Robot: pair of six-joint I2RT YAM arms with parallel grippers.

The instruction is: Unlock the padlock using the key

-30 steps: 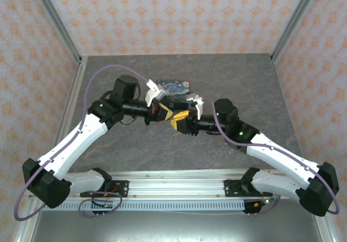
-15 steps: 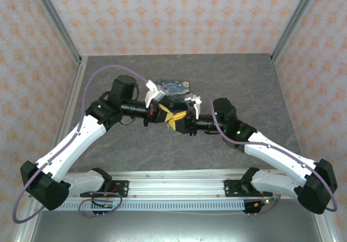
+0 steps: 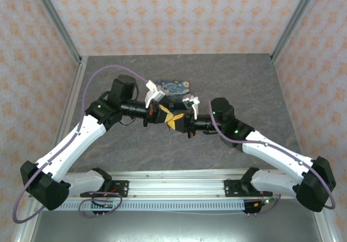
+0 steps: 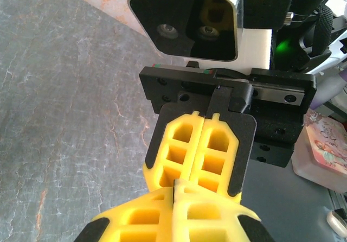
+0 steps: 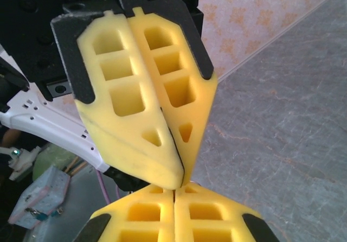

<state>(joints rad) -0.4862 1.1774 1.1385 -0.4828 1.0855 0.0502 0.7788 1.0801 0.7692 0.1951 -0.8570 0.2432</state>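
**Left fingers** [image 3: 164, 112]: yellow, ribbed, on a black mount. The pair is pressed together with only a thin seam between. They are held above the middle of the surface and aimed toward the right arm. In the right wrist view the left fingers [image 5: 130, 139] taper downward to a closed point.

**Right fingers** [image 3: 177, 121]: same yellow ribbed make, likewise closed flat against each other. They are aimed toward the left arm, and their tips meet the tips of the left pair. In the left wrist view the right fingers [image 4: 187, 144] face the lens head-on, seam vertical.

**Own-view fingers**: the left fingers [image 4: 209, 215] and right fingers [image 5: 209, 207] each rise from the bottom edge of their own wrist view. Each pair is shut, its tip at the other pair's tip.

**Padlock, key**: whether either is pinched where the four tips meet cannot be told. The junction is too tight and too small to read.

**Patterned box** [image 3: 172, 87]: blue with yellow swirls. It lies flat on the surface just beyond the fingers, toward the back wall. Its near edge is partly covered by the white wrist parts.

**Surface** [image 3: 244, 84]: grey, stone-veined.

**Right wrist camera** [image 4: 187, 19]: dark face in a silver frame, above the black mount of the right fingers.

**Purple cable** [image 3: 108, 71]: loops along the left arm
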